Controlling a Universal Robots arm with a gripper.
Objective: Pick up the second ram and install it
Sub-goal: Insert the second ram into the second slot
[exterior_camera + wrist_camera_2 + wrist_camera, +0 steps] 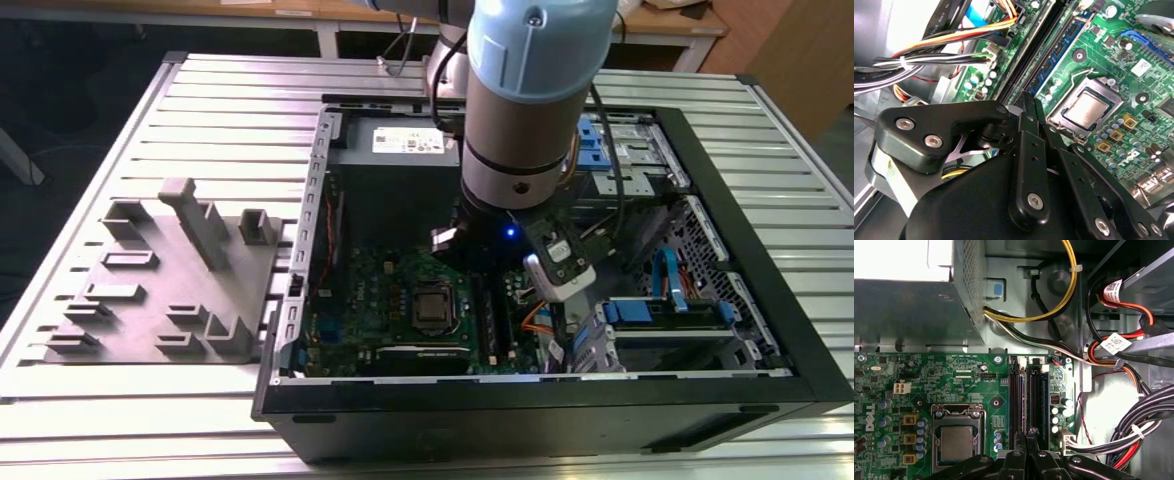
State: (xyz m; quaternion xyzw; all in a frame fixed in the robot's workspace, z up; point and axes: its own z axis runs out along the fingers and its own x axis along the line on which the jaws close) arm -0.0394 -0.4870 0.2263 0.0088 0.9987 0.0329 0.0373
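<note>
Fingers [1024, 140] of the gripper [1027, 436] are drawn close together just beside the second ram [1061, 47]; whether they pinch it cannot be told. It stands in its slot, with the processor socket [956, 440] on the exterior view's left and cables [1134, 430] crowding the right.

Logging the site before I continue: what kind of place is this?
Probably a lab or workshop bench for computer assembly: an open black desktop computer case sits on a slatted aluminium table, beside a grey slotted parts fixture, with wooden tables behind.
</note>
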